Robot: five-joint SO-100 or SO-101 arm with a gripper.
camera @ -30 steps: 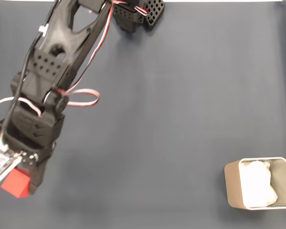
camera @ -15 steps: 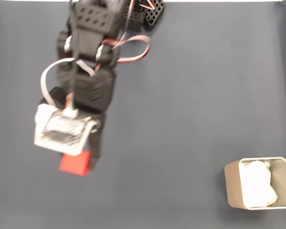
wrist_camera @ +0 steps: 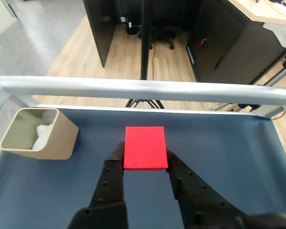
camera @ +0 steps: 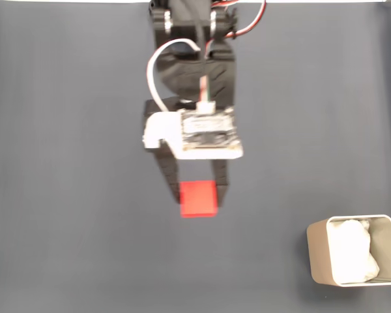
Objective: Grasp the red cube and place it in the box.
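Note:
The red cube [camera: 198, 198] hangs above the dark blue mat near the middle of the fixed view, pinched between the two black fingers of my gripper [camera: 197, 195]. In the wrist view the red cube [wrist_camera: 144, 147] fills the gap at the tips of my gripper [wrist_camera: 144, 155], lifted clear of the mat. The beige box [camera: 354, 250] with white lining stands at the bottom right of the fixed view, well to the right of the cube. The wrist view shows the box [wrist_camera: 38, 133] at the left, ahead of the fingers.
A metal rail [wrist_camera: 143, 89] runs along the mat's far edge in the wrist view, with office floor and dark furniture beyond. The arm's black base [camera: 192, 13] sits at the top of the fixed view.
The arm has swung from the left edge of the fixed view toward the middle, carrying the red cube with it and lifting it. The box has stayed put.

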